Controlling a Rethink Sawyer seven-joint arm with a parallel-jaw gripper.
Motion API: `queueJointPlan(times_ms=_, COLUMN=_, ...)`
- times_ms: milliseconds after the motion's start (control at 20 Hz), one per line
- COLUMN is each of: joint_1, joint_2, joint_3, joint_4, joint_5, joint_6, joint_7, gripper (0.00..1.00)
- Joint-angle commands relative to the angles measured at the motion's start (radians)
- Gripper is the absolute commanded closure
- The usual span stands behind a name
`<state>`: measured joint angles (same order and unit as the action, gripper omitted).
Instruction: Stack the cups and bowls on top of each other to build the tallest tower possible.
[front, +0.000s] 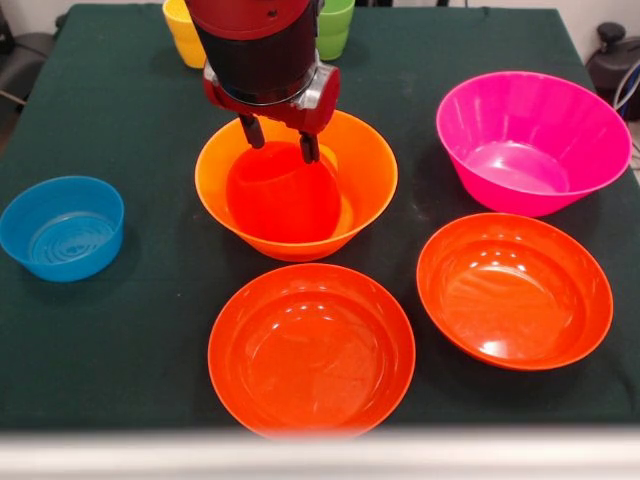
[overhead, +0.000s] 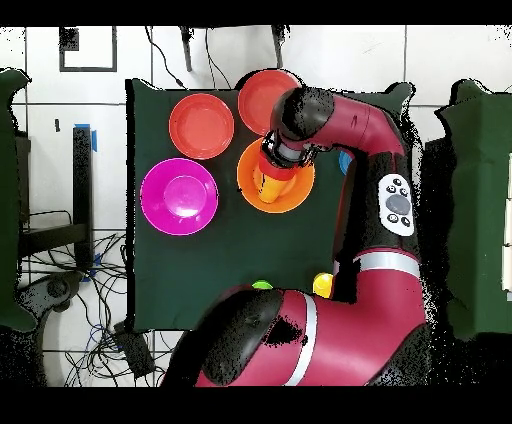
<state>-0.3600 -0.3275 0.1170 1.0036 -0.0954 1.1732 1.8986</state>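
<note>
Dark green table (front: 120, 120), bare cloth between bowls; claw (front: 281, 146) spread, released, over red-orange cup (front: 285, 193) inside large orange bowl (front: 362, 160).

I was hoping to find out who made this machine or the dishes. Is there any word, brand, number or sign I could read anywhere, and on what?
No readable text in either view.
Red and black robot arm: a grey panel of buttons, any markings too small to read.
Glossy plastic bowls, such as the large orange bowl and the large magenta-pink bowl: plain, no labels.
Dark green tablecloth: no print.
</note>
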Motion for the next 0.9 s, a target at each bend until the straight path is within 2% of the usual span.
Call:
queueJointPlan(times_ms=50, joint_1=0.028, joint_2=0.075, joint_3=0.054, joint_4=0.074, joint_5=-0.007, joint_6=0.044, joint_7=0.006, gripper=0.0)
queueJointPlan(times_ms=450, joint_1=0.031, joint_2=0.104, joint_3=0.057, joint_4=0.05, joint_5=-0.011, joint_6=0.062, joint_7=0.001, gripper=0.0)
queueJointPlan(times_ms=500, joint_1=0.028, joint_2=0.108, joint_3=0.06, joint_4=0.055, joint_5=0.005, joint_6=0.088, joint_7=0.016, gripper=0.0)
queueJointPlan(times_ms=900, joint_1=0.022, joint_2=0.085, joint_3=0.052, joint_4=0.152, joint_5=0.044, joint_6=0.111, joint_7=0.048, gripper=0.0)
